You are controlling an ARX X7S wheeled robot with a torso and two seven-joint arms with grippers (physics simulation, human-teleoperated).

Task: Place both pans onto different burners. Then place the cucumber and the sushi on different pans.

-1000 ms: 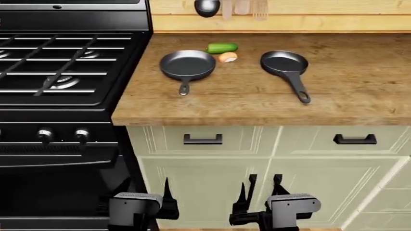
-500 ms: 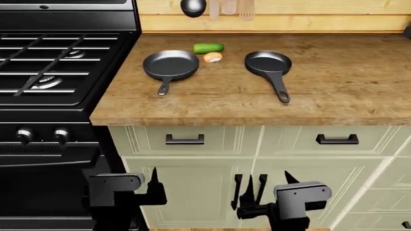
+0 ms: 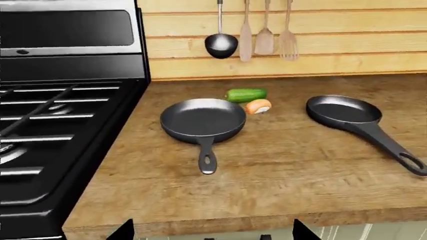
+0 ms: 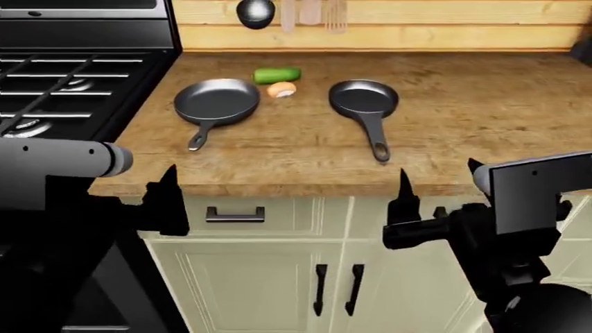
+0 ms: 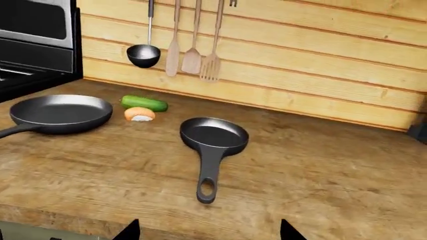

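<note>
Both arms have risen from cupboard height to the table (image 4: 481,132) edge — left tool (image 4: 171,198) and right tool (image 4: 404,201) empty, jaws apart. Both pans rest on the table: left pan (image 4: 216,101), right pan (image 4: 364,98), handles pointing toward the robot. Best grip mid-handle, along its long axis — judgement only. Cucumber (image 4: 276,74) lies crosswise, sushi (image 4: 281,89) beside it.

This is a home kitchen. A black gas stove (image 4: 65,76) stands beside a wooden worktop (image 4: 462,125) over pale cabinets (image 4: 277,277), and a ladle (image 3: 221,45) with other utensils (image 3: 265,35) hangs on the wood-panelled wall (image 5: 320,75).
</note>
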